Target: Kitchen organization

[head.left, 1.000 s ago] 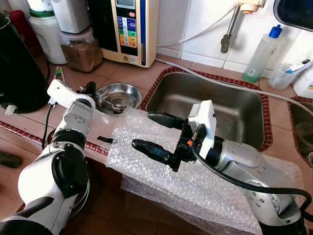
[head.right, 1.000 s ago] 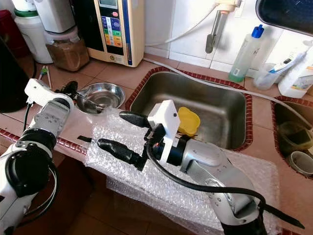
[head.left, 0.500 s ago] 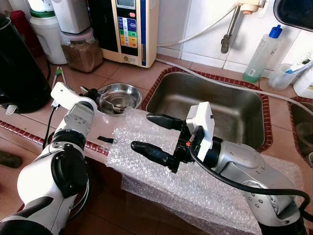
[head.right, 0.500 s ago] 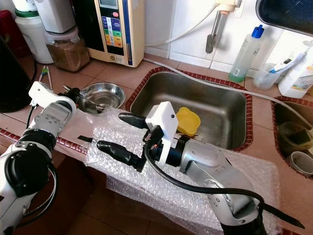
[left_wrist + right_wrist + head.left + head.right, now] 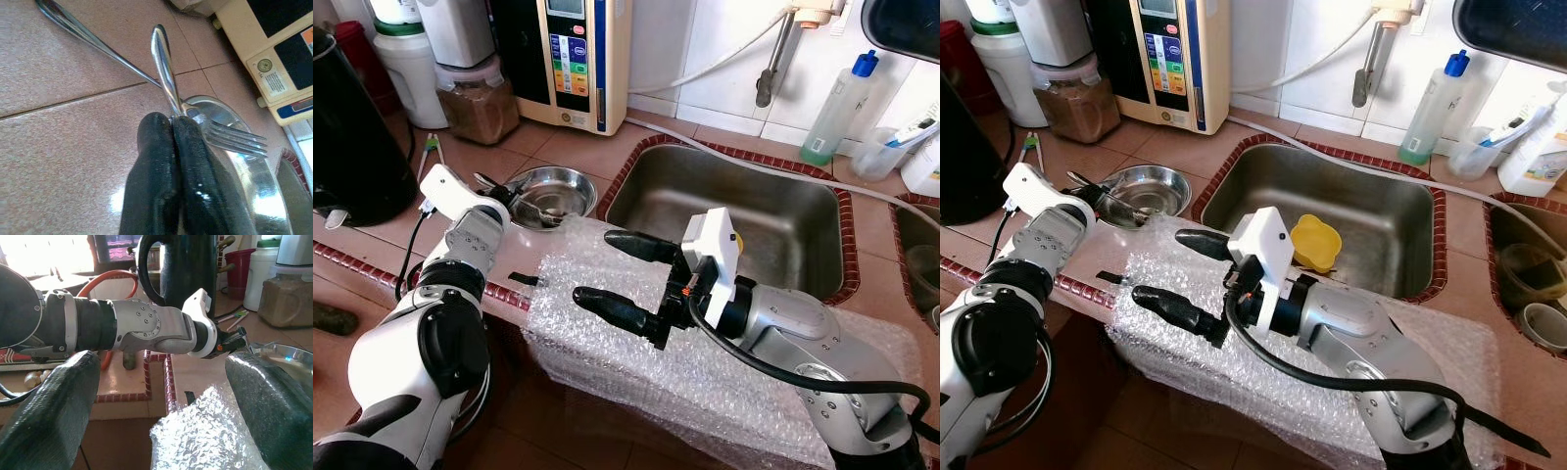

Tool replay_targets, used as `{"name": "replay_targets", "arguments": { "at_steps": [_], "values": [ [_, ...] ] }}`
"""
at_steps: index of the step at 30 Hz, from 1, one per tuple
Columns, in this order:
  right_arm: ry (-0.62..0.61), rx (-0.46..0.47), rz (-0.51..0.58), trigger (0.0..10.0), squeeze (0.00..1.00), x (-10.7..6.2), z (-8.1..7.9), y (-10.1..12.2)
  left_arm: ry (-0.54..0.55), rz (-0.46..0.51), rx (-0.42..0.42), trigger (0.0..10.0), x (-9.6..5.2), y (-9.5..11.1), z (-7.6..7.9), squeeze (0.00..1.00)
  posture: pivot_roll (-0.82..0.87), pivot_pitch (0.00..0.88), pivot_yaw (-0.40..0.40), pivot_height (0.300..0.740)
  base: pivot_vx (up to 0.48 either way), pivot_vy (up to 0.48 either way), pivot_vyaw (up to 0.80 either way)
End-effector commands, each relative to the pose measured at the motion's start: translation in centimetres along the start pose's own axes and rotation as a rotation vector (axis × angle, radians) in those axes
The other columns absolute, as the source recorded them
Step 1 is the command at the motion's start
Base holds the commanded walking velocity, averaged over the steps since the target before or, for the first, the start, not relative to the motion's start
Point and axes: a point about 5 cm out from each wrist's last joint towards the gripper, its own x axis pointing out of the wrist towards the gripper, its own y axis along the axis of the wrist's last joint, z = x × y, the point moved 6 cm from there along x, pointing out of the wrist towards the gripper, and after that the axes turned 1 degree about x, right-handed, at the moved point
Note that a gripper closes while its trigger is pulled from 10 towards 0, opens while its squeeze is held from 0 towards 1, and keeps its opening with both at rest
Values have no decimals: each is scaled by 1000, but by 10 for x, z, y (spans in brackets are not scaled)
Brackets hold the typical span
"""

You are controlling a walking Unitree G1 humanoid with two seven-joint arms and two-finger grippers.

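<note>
In the left eye view, the left gripper (image 5: 499, 193) reached toward the rim of the steel bowl (image 5: 548, 192) at centre left of the frame, while the right gripper (image 5: 617, 276), fingers spread wide and holding nothing, hovered over the bubble wrap (image 5: 636, 362) draped across the counter edge in the lower middle. The right eye view showed the same spread, with a yellow cup (image 5: 1315, 242) lying in the sink (image 5: 1391, 220) at centre right and a dish soap bottle (image 5: 1433, 106) at upper right. The left wrist view settled the matter of the grip: the two black fingers (image 5: 190, 161) were pressed together on the handle of a utensil (its working end was hidden), with a fork crossing behind it, tines pointing toward the bowl at lower right of that frame. The right wrist view looked between the open fingers toward the left arm at mid-frame, bubble wrap glinting at the bottom. The held utensil appeared light, stiff and slick, liable to pivot in a narrow pinch; a hold near the neck, close to its balance point, seemed the safest purchase.
</note>
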Motion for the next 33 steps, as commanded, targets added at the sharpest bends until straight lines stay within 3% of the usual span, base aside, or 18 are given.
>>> {"name": "replay_targets", "arguments": {
  "at_steps": [1,7,12,22,33],
  "values": [
    [4,-5,-7,10000,0,0,0,-2,34,-6,42,0,0,-3,-10,0,-142,33,37,740,0,0,0],
    [6,-9,-10,10000,0,1,1,-3,52,-4,59,0,-1,-7,-16,0,-139,30,36,740,0,0,0],
    [5,-10,-13,10000,0,1,1,-4,50,23,97,0,-1,-3,-11,0,-136,30,34,740,0,0,0],
    [11,-21,-18,10000,0,3,3,-5,12,186,253,0,-4,27,22,0,-123,24,30,740,0,0,0],
    [10,-35,-21,10000,0,5,6,-6,-26,243,271,0,-9,22,39,0,-116,10,28,740,0,0,0]
  ]
}}
